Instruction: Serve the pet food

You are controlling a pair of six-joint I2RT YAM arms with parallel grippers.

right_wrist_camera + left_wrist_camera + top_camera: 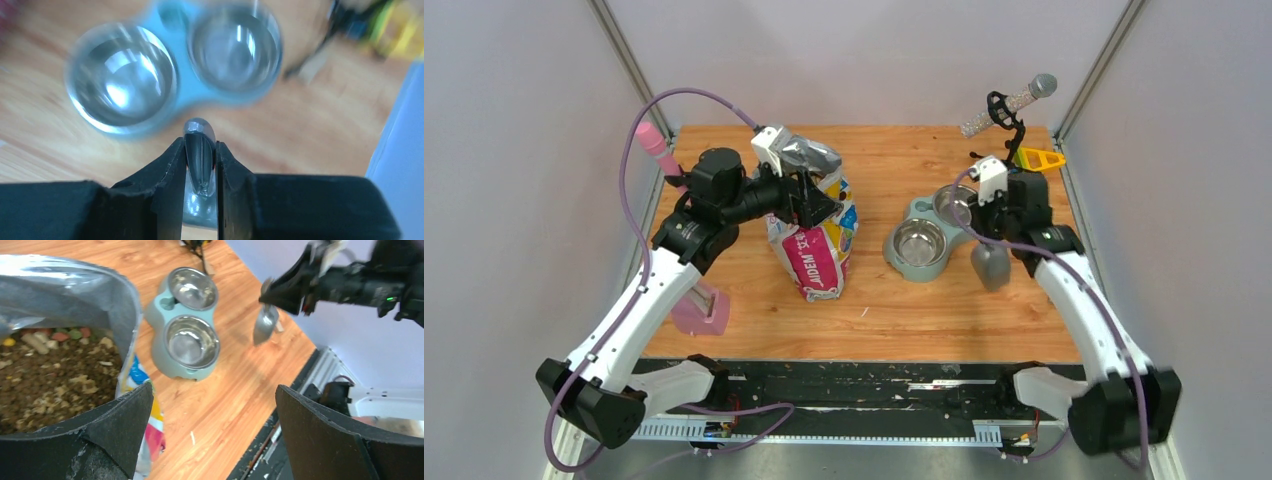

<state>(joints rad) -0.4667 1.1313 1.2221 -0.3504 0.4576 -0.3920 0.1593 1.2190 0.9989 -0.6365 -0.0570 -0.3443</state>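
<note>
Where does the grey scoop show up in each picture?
Top external: scoop right of centre, just right of the twin-bowl feeder.
Left wrist: scoop upper right, feeder to its left.
Right wrist: scoop bottom centre, edge-on between the right gripper jaws, feeder above.
Shared landmark: the feeder.

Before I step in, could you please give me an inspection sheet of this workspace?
Surface: wooden table, a small pale scrap on it.
Job's things: pet food inside the open bag; double-bowl feeder with no heap of kibble in it; grey scoop.
Clutter: pink bottle, pink stand, microphone, yellow triangle.
Grippers: left gripper open at the bag's mouth; right gripper shut on the scoop's handle, beside the feeder.
Cables: purple cable looping above the left arm; another along the right arm.
Surroundings: pale walls; crumbs on the black strip at the near edge.
</note>
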